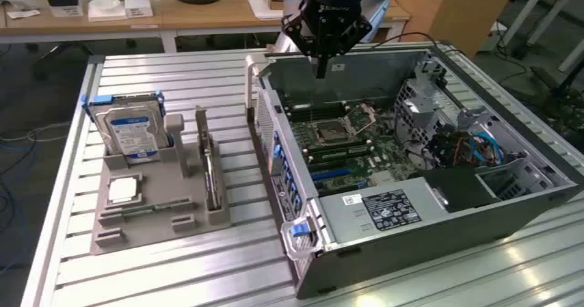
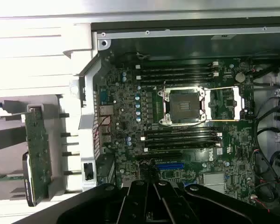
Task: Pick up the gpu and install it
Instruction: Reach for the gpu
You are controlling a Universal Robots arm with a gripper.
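While the tool (image 1: 321,71) hangs closed, empty, over the case rim (image 1: 401,46), the gpu (image 1: 209,177) stands edgewise well outside.

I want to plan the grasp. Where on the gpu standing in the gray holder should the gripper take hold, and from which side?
Probably the free upper edge of the gpu, coming from above and pinching its two flat faces. The card stands on edge in the gray holder, so its lower edge sits in the slot.
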